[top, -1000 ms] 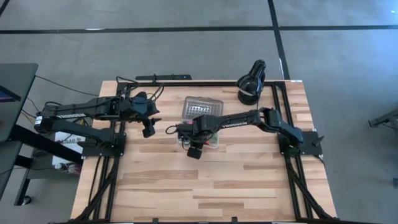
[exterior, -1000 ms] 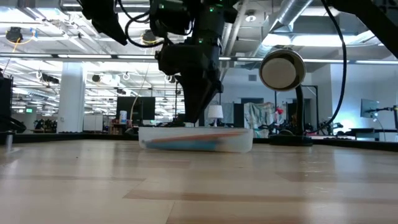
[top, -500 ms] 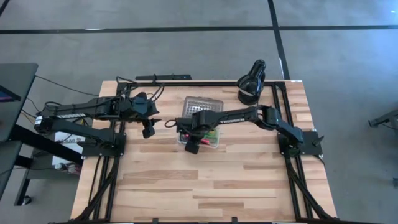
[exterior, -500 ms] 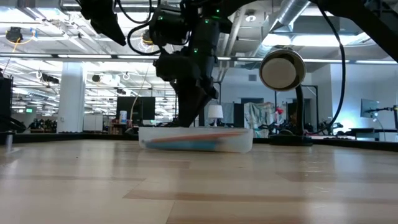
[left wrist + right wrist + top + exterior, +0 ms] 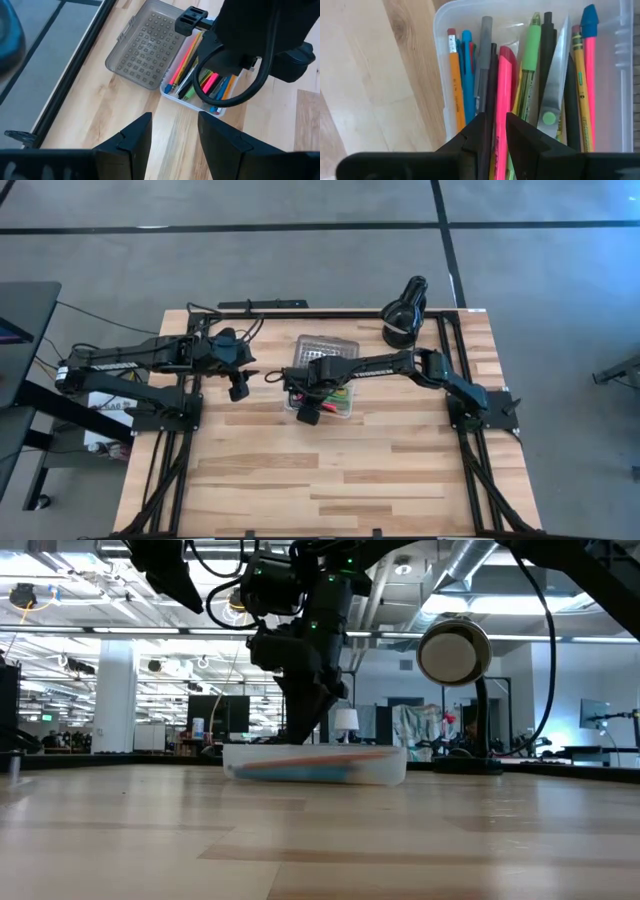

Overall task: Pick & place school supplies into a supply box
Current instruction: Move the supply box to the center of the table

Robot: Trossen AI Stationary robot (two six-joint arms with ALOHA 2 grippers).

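Your right tool (image 5: 492, 131) sits low in the clear supply box (image 5: 345, 410) mid-surface, fingers nearly closed around the pink marker (image 5: 500, 107) among the other supplies; judging it placed, open and lift straight up, while the left tool (image 5: 172, 131) waits open beside.

My right gripper (image 5: 493, 131) covered the lower ends of the pens (image 5: 497, 80); whether my fingers touched the pink marker (image 5: 503, 100) was unclear.

Pale wooden table (image 5: 330, 470), clear supply box (image 5: 385, 772) with lid (image 5: 326, 347), black lamp (image 5: 402, 315)
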